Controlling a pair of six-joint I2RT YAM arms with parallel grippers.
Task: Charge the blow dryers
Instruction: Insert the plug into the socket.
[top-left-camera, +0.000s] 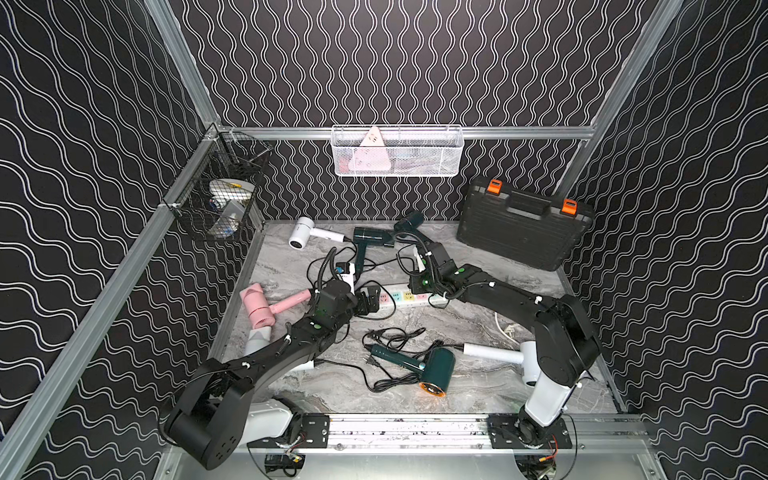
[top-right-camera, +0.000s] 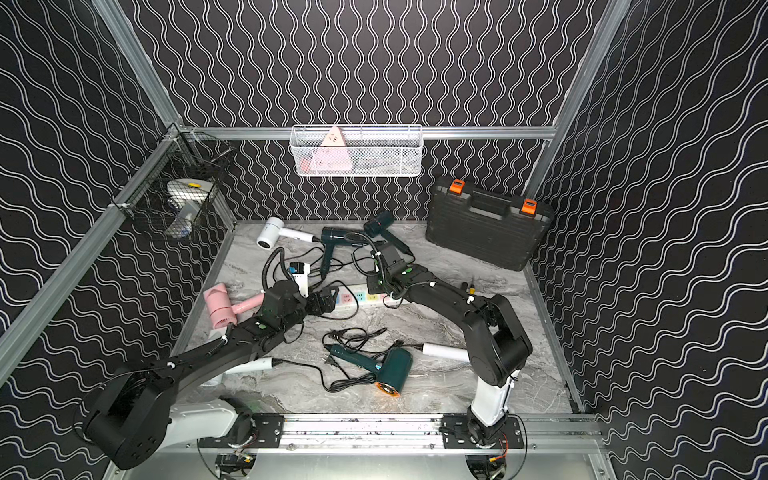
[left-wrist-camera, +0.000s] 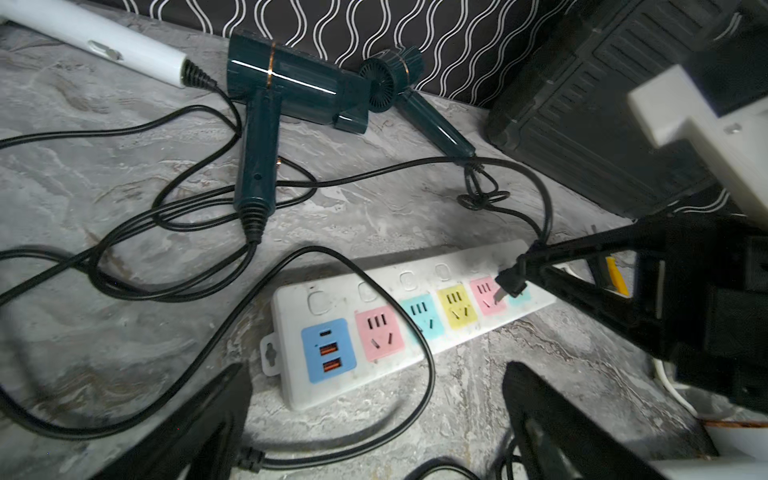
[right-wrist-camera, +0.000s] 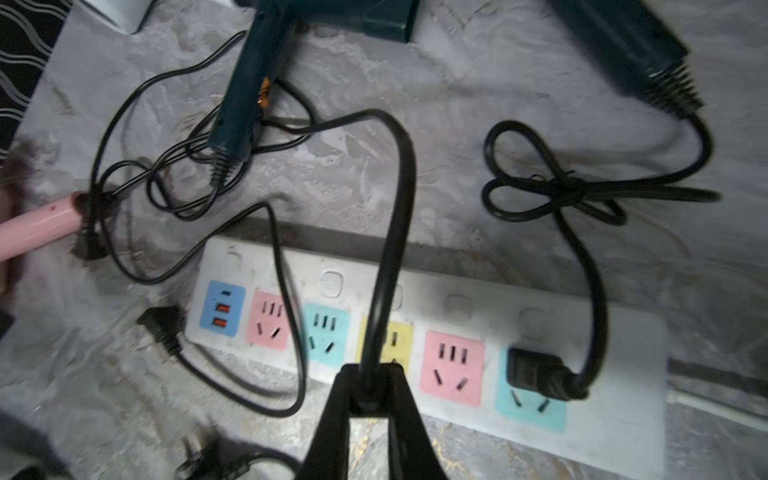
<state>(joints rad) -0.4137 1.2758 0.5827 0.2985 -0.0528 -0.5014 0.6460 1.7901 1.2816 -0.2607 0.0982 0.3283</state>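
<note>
Blow dryers: seven, all lying on your tabletop (top-left-camera: 478, 399).
- Back: white dryer (top-left-camera: 307, 235), dark green dryer (top-left-camera: 370, 241) and second dark green dryer (top-left-camera: 409, 222), close together near the wall.
- Left edge: pink dryer (top-left-camera: 266, 305). Just in front of it is a half-hidden white dryer (top-left-camera: 257, 338), partly under your left arm.
- Front: front dark green dryer (top-left-camera: 428, 368) and front white dryer (top-left-camera: 494, 353), among loose black cords.

Plugs: seated plug (right-wrist-camera: 536, 374) sits in the end teal socket. Held plug (left-wrist-camera: 509, 284) hangs with its prongs just above the neighbouring pink socket.

Right gripper (right-wrist-camera: 370, 386): jaws clamped on the held plug.

Power strip (top-left-camera: 405, 297): white with coloured sockets, lying across the middle between your two grippers.

Left gripper (top-left-camera: 369, 301): jaws spread wide, holding nothing, at the strip's blue USB end.

Toolcase (top-left-camera: 523, 228): black with orange latches, in the back right corner.
</note>
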